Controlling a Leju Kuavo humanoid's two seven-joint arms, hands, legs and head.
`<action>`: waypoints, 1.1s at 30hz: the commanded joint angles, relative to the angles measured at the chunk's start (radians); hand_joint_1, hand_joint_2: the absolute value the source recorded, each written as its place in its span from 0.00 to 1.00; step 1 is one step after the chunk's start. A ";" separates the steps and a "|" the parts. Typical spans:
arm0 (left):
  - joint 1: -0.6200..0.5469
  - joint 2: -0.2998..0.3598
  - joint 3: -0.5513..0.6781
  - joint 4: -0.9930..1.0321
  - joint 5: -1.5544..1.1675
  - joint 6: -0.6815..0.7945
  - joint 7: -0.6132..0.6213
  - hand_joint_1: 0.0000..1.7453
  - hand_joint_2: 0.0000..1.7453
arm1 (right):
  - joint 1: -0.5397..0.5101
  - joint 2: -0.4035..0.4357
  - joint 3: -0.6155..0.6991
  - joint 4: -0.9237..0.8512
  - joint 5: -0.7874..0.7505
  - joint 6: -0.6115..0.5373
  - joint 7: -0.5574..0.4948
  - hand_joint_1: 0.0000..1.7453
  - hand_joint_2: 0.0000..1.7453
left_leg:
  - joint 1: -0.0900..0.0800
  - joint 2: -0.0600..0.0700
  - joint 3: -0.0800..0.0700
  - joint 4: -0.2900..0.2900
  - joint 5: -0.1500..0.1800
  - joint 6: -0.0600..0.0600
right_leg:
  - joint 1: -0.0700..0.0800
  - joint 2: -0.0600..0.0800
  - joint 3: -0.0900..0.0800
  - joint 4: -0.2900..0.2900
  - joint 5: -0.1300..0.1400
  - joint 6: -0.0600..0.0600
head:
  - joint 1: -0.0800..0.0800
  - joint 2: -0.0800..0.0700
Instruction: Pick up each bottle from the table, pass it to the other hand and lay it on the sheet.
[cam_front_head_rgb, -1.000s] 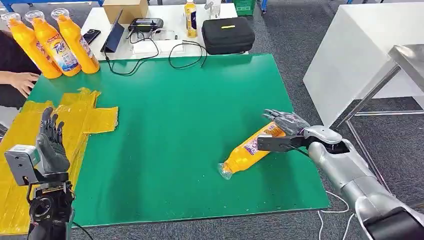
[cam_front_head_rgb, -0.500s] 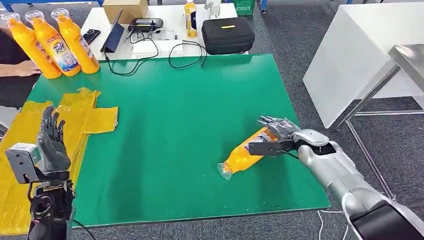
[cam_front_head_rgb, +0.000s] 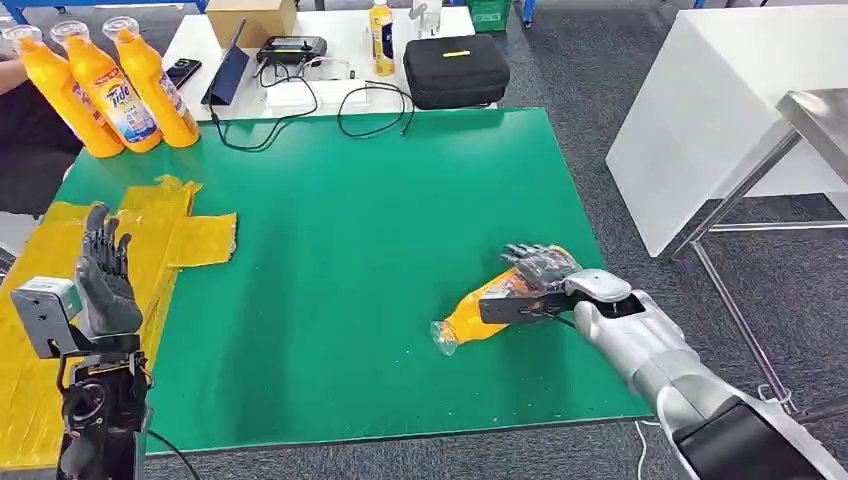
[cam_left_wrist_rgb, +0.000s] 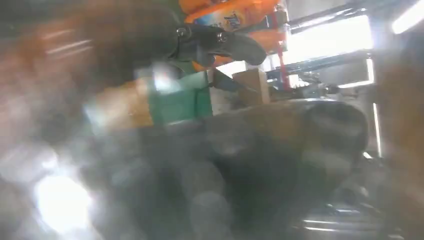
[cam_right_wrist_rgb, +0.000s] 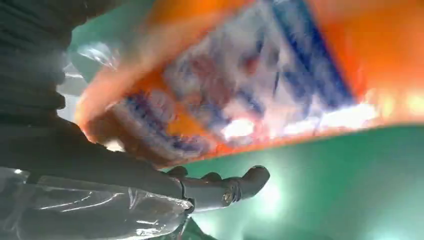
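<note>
An orange bottle (cam_front_head_rgb: 468, 316) with a clear cap lies on its side on the green mat (cam_front_head_rgb: 350, 220), toward the near right. My right hand (cam_front_head_rgb: 543, 271) rests over its base end, fingers draped across the top; the bottle still lies on the mat. The right wrist view has the bottle's label (cam_right_wrist_rgb: 240, 75) close up, with a straight finger (cam_right_wrist_rgb: 220, 190) alongside and a strip of green between them. My left hand (cam_front_head_rgb: 103, 282) is raised over the yellow sheet (cam_front_head_rgb: 190, 235) at the left, fingers upright and apart, holding nothing.
Three upright orange bottles (cam_front_head_rgb: 105, 90) stand at the mat's far left corner, beside a person (cam_front_head_rgb: 15, 80) at the picture's edge. Behind the mat a white table carries a black case (cam_front_head_rgb: 455, 70), cables and a small bottle. A white block (cam_front_head_rgb: 700, 110) stands to the right.
My right hand has come down and toward me over the bottle, which has slid a little to the left. The person's hand has drawn back from the mat's left edge.
</note>
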 joint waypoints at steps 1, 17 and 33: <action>-0.076 0.006 -0.024 0.087 0.006 -0.003 0.016 0.00 0.00 | 0.005 0.077 0.120 0.195 0.063 0.052 0.057 0.82 1.00 | 0.002 -0.001 0.004 -0.002 0.000 -0.002 | 0.002 -0.002 0.004 -0.003 0.000 -0.001 | 0.000 0.000; -0.078 0.009 -0.018 0.086 0.014 0.002 0.021 0.00 0.00 | 0.012 0.090 0.082 0.186 0.050 0.028 0.093 1.00 1.00 | 0.003 0.001 0.017 -0.004 0.003 -0.004 | 0.004 -0.002 0.017 -0.008 0.003 -0.003 | 0.000 0.000; 0.176 -0.078 -0.044 -0.089 0.262 -0.226 0.135 0.00 0.00 | 0.152 0.179 -0.394 -0.292 -0.384 -0.003 -0.037 1.00 1.00 | 0.003 0.007 0.015 -0.003 -0.001 -0.003 | 0.003 0.004 0.013 -0.004 0.000 -0.002 | 0.000 0.000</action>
